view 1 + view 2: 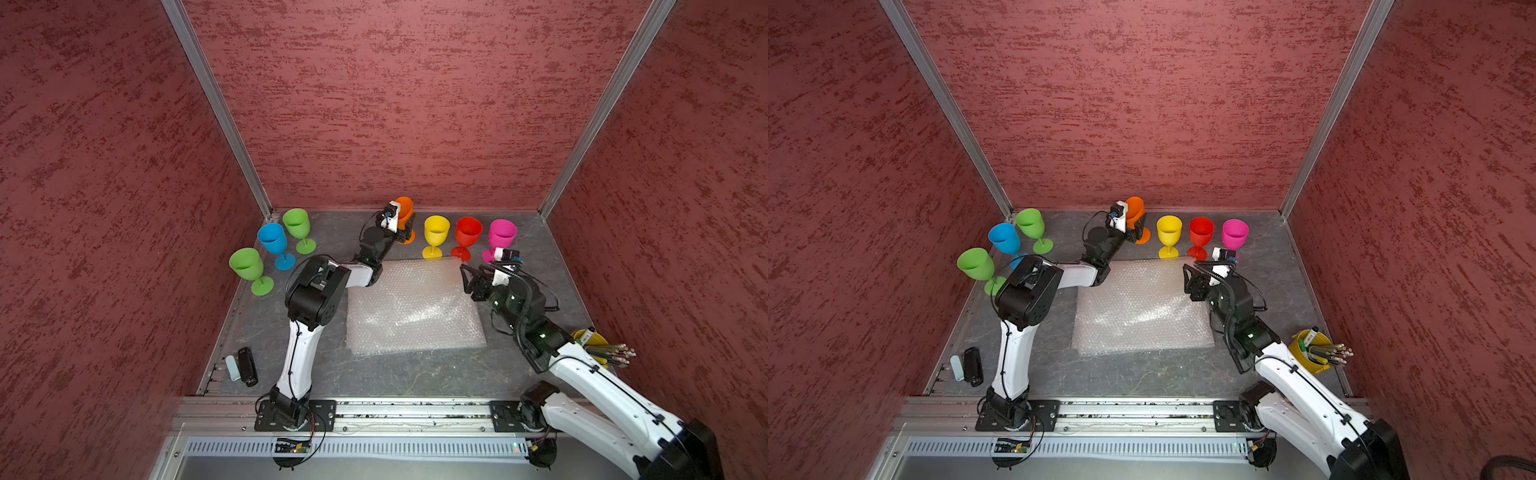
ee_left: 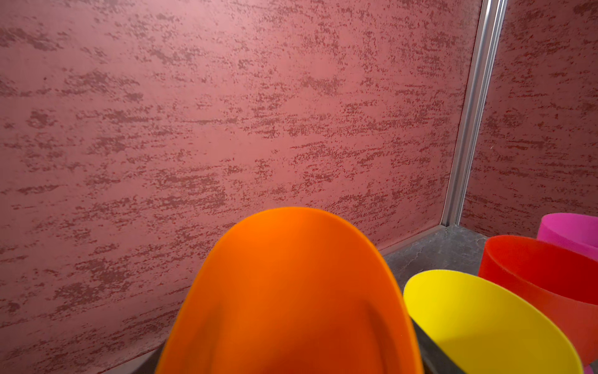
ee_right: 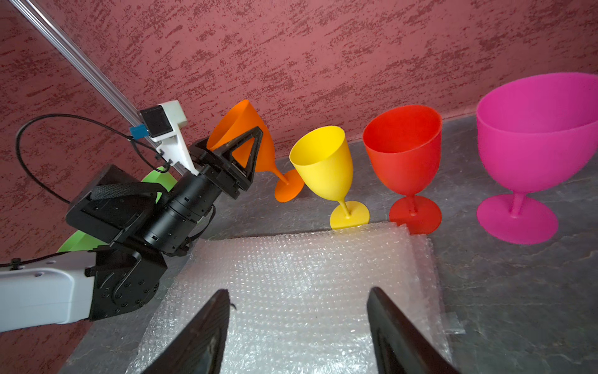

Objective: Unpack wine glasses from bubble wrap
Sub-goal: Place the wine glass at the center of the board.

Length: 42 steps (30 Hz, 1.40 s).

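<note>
1. Seven goblets (image 1: 1169, 232) are out on the table (image 1: 395, 374), all bare of wrapping.
2. Three stand upright by the left wall: the near green goblet (image 1: 246, 262), the blue goblet (image 1: 272, 239) behind it, and the far green goblet (image 1: 296, 222) closest to the back corner.
3. Along the back wall the yellow goblet (image 1: 436, 230), red goblet (image 1: 468, 230) and pink goblet (image 1: 503, 232) stand upright in a row. In both top views the right wrist camera hides part of the pink foot.
4. At the left end of that row the orange goblet (image 1: 404, 210) is tilted. The left gripper (image 3: 241, 132) is opening around its bowl, a finger on each side. The foot is low over the table, and I cannot tell whether it touches.
5. The bubble wrap (image 1: 411, 307) lies flat in the middle of the table, between the arms. The right wrist view shows several layers at one edge. The yellow and red feet sit right at its far edge.
6. The right gripper (image 3: 297, 291) hangs over the wrap near its right side, jaws well apart and holding nothing.
7. A cup (image 1: 1298, 349) of pens stands by the right wall. A marker (image 1: 1310, 336) in it bears a label too small to read.
8. A black device (image 1: 248, 365) and a pale one (image 1: 232, 368) lie at the front left, and any marking on them is too small to make out.
</note>
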Tool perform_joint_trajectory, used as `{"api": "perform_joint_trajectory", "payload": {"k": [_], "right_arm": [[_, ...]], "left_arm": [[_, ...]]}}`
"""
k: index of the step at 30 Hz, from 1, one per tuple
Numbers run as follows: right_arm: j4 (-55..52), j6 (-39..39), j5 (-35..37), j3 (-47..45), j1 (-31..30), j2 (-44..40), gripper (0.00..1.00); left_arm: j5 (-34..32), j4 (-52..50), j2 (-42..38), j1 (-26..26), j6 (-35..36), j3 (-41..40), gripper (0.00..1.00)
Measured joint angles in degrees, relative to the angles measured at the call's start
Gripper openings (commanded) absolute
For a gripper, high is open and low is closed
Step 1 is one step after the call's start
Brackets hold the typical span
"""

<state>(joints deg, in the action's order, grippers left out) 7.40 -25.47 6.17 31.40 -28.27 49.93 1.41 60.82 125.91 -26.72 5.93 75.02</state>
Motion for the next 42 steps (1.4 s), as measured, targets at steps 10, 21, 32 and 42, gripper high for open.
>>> {"api": "perform_joint_trajectory", "payload": {"k": [10, 21, 32, 42], "right_arm": [[0.74, 1.81, 0.98, 0.00, 0.00, 0.00, 0.70], [0.92, 2.89, 2.25, 0.00, 0.00, 0.00, 0.73], [0.72, 3.78, 3.32, 0.00, 0.00, 0.07, 0.76], [-3.02, 6.91, 4.98, 4.81, 0.02, -1.14, 0.99]], "left_arm": [[-0.07, -2.40, 3.69, -0.57, 0.63, 1.11, 0.80], [-0.50, -3.37, 4.66, -1.57, 0.87, 1.55, 0.95], [-1.53, -3.39, 3.54, -1.07, -0.07, -0.83, 1.00], [-1.18, -3.28, -14.29, -0.72, -0.07, -9.97, 1.00]]}}
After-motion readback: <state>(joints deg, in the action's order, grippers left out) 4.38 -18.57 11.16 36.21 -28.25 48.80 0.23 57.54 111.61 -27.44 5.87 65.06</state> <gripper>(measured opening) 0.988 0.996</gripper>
